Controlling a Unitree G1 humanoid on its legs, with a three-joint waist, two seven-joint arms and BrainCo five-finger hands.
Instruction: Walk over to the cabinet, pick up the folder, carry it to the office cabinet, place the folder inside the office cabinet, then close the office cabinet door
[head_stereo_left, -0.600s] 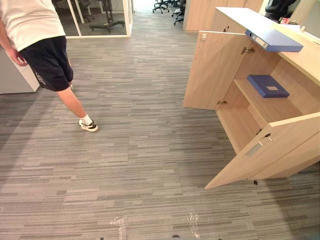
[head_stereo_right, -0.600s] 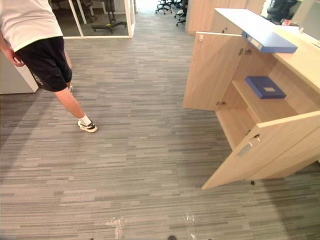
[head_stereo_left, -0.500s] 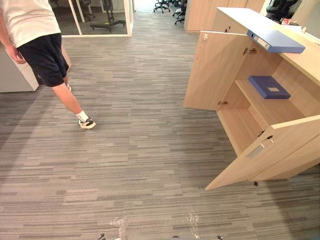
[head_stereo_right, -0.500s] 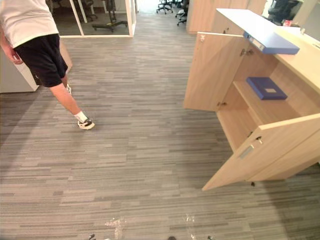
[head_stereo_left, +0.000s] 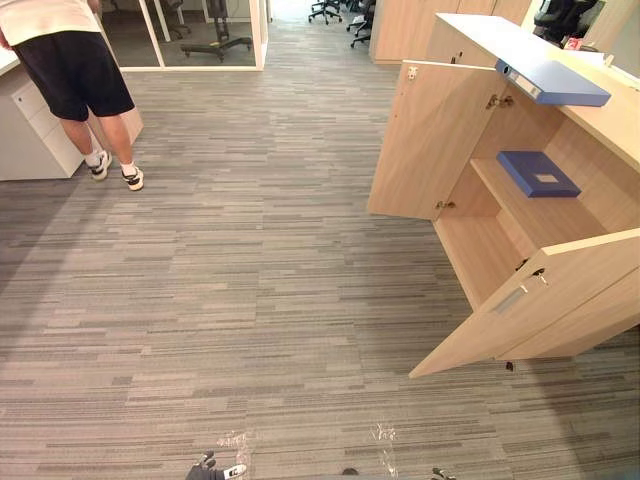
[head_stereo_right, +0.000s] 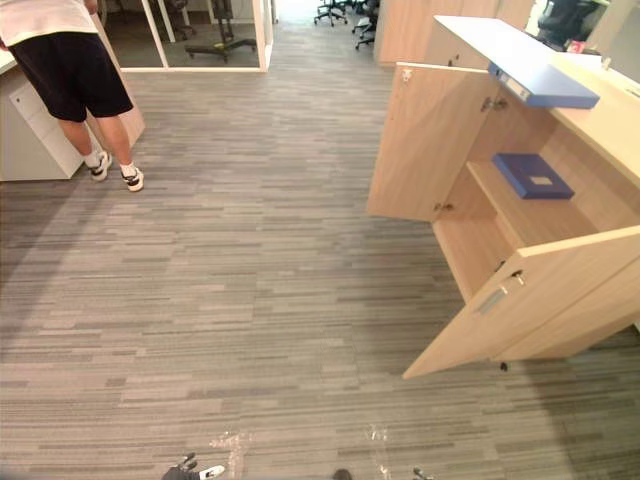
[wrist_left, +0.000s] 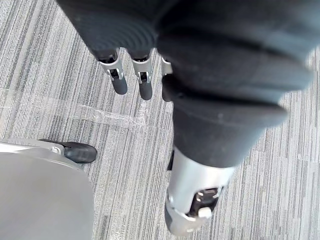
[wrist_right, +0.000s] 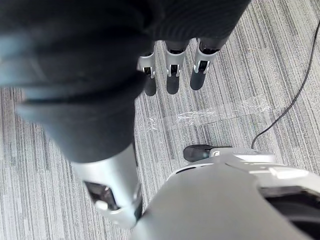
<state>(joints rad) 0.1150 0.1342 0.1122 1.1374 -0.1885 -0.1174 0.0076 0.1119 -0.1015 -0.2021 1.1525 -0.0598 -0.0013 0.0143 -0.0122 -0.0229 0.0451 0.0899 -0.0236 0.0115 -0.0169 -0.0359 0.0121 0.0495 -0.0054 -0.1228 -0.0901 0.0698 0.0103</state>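
— Looking for the blue folder (head_stereo_left: 553, 82), can you see it from your place?

— Yes. It lies flat on the top of the office cabinet (head_stereo_left: 610, 120), at the right side of the room. One end of it sticks out a little over the edge, above the open compartment. No hand touches it.

— And the cabinet itself?

— Both doors stand open. The far door (head_stereo_left: 430, 140) is swung out toward the room, and the near door (head_stereo_left: 530, 305) also. Inside, on the shelf (head_stereo_left: 520, 210), a second blue folder (head_stereo_left: 537, 172) lies flat, with a pale label on its cover.

— What do the robot's hands do?

— Both hang down over the grey striped carpet (head_stereo_left: 260, 280), well apart from the cabinet. The left hand (wrist_left: 142, 80) has its fingers straight, side by side, pointing to the floor, and it carries nothing. The right hand (wrist_right: 172, 75) is the same: fingers straight and relaxed, nothing between them. Under the hands I see strips of clear tape (wrist_left: 115, 116) stuck on the carpet.

— Is somebody else in the room?

— A person (head_stereo_left: 75, 65) in dark shorts and a white shirt stands at the far left, just beside a white cabinet (head_stereo_left: 30, 140), well apart from the open doors.
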